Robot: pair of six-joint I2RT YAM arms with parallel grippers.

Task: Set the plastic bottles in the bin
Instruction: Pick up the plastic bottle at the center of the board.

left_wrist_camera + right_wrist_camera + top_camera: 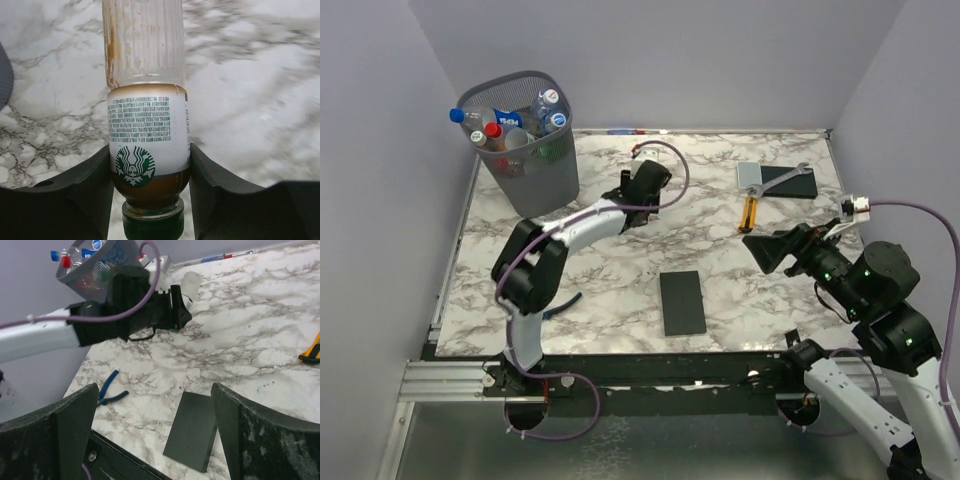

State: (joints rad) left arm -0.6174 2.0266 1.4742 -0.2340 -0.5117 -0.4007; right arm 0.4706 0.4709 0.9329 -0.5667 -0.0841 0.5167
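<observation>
A white marble-patterned table (610,262) with grey veins is seen from above, walled in by plain lilac panels. At its far left corner stands the bin (542,182), a tall dark grey mesh basket with a rounded-square rim that narrows toward its base. It is packed to the rim with small bottles (510,128), clear bodies with red, blue and white caps and blue labels.

The left gripper (149,167) is reached out over the middle of the table, just right of the bin. Its matte black fingers (75,200) are pressed against both sides of a plastic bottle (147,125), which is clamped between them. This bottle is clear and vertically ribbed along its far half, streaked with brown residue. A white label with green small print and a round green mermaid logo wraps its middle. A dark green cap closes the near end. The marble surface is seen behind it.

The right gripper (155,389) is held at the table's right side, its dusty black jaws spread wide with nothing between them.

Also on the table are a flat black rectangular slab (682,302), a second slab (792,184) with a silver wrench (778,180) across it, an orange-handled utility knife (750,212) and blue-handled pliers (111,391).
</observation>
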